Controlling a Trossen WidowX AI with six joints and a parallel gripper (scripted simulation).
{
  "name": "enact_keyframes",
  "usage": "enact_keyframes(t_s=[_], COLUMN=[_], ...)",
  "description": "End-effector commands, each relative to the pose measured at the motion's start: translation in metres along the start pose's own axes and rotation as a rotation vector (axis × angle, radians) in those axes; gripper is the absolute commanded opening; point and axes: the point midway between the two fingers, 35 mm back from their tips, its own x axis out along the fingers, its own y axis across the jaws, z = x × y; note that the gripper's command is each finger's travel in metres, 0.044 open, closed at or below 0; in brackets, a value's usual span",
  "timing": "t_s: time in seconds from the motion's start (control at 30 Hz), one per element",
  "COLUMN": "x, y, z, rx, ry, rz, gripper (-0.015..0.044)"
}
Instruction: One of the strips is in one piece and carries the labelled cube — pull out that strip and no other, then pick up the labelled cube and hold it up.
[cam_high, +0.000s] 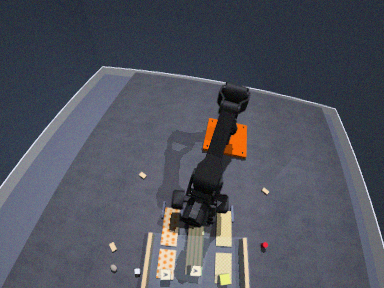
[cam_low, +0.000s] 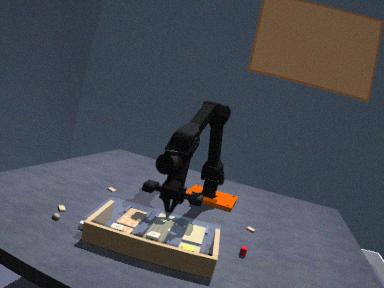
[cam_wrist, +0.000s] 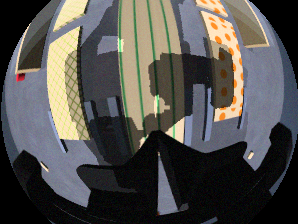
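The green-striped strip (cam_high: 195, 250) (cam_low: 160, 227) (cam_wrist: 145, 50) lies in the middle, unbroken where visible. A pale cube (cam_high: 196, 270) (cam_low: 154, 234) with a dark mark sits on its far end. The orange-dotted strip (cam_high: 169, 237) (cam_low: 131, 217) (cam_wrist: 227, 40) is in two pieces with a gap; another marked pale cube (cam_high: 165, 274) (cam_low: 117, 226) sits on it. The yellow hatched strip (cam_high: 224, 235) (cam_low: 194, 234) (cam_wrist: 62, 100) is also split and carries a yellow cube (cam_high: 225, 279) (cam_low: 189, 247). My gripper (cam_low: 169, 214) (cam_wrist: 156, 135) is shut and empty, fingertips down over the striped strip's near end; contact is unclear.
Wooden walls (cam_high: 146, 260) (cam_low: 145, 250) flank the strips and close the far side; a bluish see-through sheet seems to cover them. A red cylinder (cam_high: 265, 245) (cam_low: 243, 251) stands outside on one side, a grey stone (cam_high: 113, 268) and white cube (cam_high: 137, 271) on the other.
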Motion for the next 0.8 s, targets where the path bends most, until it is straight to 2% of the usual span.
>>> enact_keyframes(t_s=[0.0, 0.77], x=[0.004, 0.005], y=[0.0, -0.001], z=[-0.011, -0.047], rx=[-0.002, -0.002], ry=[0.02, 0.024], rz=[0.001, 0.001], gripper=[0.0, 0.0])
